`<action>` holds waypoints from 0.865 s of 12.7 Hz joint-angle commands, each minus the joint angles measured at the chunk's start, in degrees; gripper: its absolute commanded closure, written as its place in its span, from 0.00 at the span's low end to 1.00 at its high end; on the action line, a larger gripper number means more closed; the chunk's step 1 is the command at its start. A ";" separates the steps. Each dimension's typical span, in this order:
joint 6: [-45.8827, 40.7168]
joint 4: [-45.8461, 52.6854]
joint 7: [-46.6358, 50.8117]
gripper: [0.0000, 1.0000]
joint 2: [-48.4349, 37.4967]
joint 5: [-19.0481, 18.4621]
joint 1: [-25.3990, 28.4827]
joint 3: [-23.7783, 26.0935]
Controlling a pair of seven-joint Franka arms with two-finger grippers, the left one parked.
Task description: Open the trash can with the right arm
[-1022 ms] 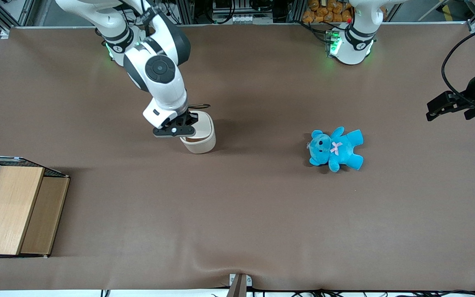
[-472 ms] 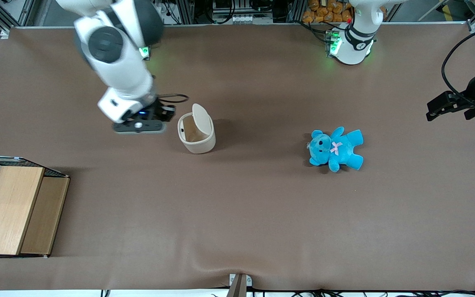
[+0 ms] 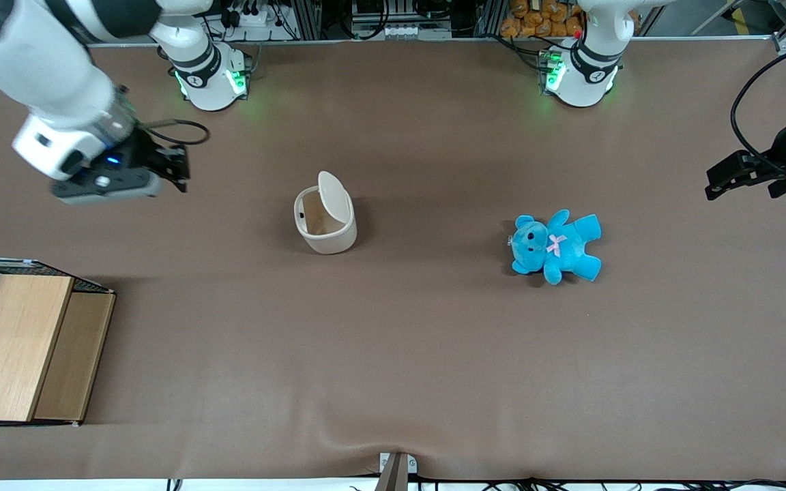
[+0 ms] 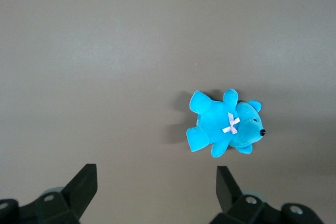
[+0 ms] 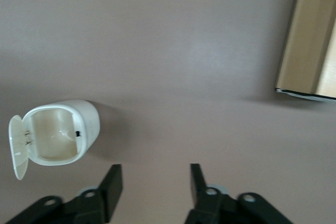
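The cream-white trash can [image 3: 325, 222] stands on the brown table with its flip lid [image 3: 334, 197] raised upright, so its inside shows. It also shows in the right wrist view [image 5: 55, 136], lid [image 5: 17, 147] swung open and the bin empty. The right arm [image 3: 38, 58] is raised toward the working arm's end of the table. Its black gripper [image 3: 173, 169] hangs well away from the can. In the right wrist view the gripper [image 5: 155, 182] is open and empty above bare table.
A blue teddy [image 3: 555, 246] lies toward the parked arm's end of the table and shows in the left wrist view [image 4: 226, 128]. A wooden box [image 3: 28, 348] with a wire grid stands near the front edge at the working arm's end [image 5: 310, 38].
The gripper has left the can and swung up and away toward the working arm's end of the table. The lid, first hidden under the gripper, now stands open. The can has not moved.
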 commanded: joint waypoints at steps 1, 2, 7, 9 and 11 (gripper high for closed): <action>-1.27 -1.08 -1.52 0.00 -3.28 0.80 -0.37 -4.15; -1.36 -1.08 -2.22 0.00 -3.99 0.80 -0.20 -6.09; -4.61 0.49 -8.10 0.00 -5.14 0.80 0.16 -10.67; -4.70 1.11 -8.30 0.00 -5.31 0.89 0.24 -12.16; -5.67 1.38 -8.21 0.00 -5.66 1.06 0.24 -13.22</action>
